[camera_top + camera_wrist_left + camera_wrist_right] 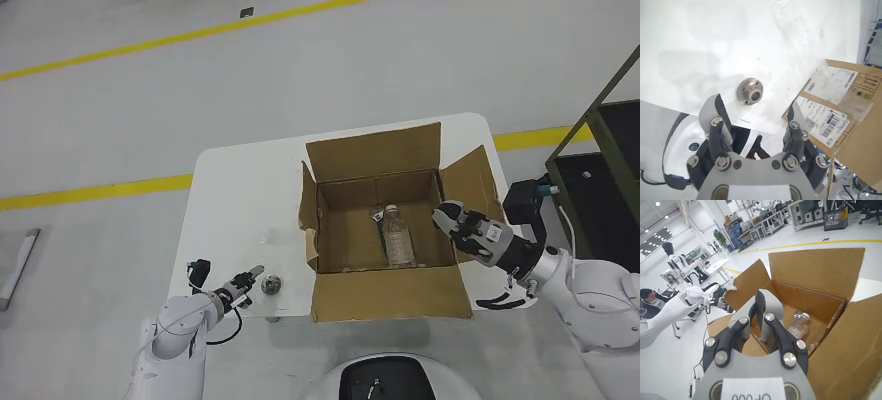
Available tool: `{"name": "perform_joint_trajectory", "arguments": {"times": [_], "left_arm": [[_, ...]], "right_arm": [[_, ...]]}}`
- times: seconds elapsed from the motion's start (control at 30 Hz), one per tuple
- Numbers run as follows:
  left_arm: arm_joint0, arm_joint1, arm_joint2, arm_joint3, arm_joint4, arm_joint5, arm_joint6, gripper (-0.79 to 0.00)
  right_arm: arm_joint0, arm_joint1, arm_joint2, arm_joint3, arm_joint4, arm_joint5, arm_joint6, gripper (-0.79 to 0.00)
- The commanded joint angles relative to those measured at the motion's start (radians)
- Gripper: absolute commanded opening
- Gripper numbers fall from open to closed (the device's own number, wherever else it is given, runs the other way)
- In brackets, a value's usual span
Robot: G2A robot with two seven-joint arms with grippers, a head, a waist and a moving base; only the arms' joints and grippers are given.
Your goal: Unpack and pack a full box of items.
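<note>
Your left end effector (252,274), released, sits just beside the metal flange (749,94) near the bench (230,200) edge: a nudge could roll it off. Meanwhile your right end effector (761,298) is clenched, empty.

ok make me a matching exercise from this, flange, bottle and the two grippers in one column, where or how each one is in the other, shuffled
Things
1. metal flange
2. plastic bottle
3. left gripper
4. right gripper

Place or state
A. shut, over the rim of the cardboard box
B. lying inside the cardboard box
C. on the white table, outside the box
D. open, close to the metal flange

Pairs: 1-C, 2-B, 3-D, 4-A
</note>
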Motion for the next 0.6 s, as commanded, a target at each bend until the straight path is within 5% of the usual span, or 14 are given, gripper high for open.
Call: {"name": "perform_joint_trajectory", "arguments": {"times": [0.0,0.33,0.57], "left_arm": [[0.011,0.003,-0.012,-0.063,0.005,-0.026,0.029,0.0],[0.041,0.006,-0.064,-0.347,-0.124,-0.115,0.142,0.0],[0.018,0.008,-0.078,-0.403,-0.213,-0.146,0.16,0.0]], "right_arm": [[0.001,0.0,0.006,0.007,0.01,0.001,-0.002,-0.757],[0.094,0.002,-0.041,0.039,-0.059,0.122,0.109,-0.785],[0.137,-0.003,-0.085,0.059,-0.082,0.167,0.116,-0.785]]}}
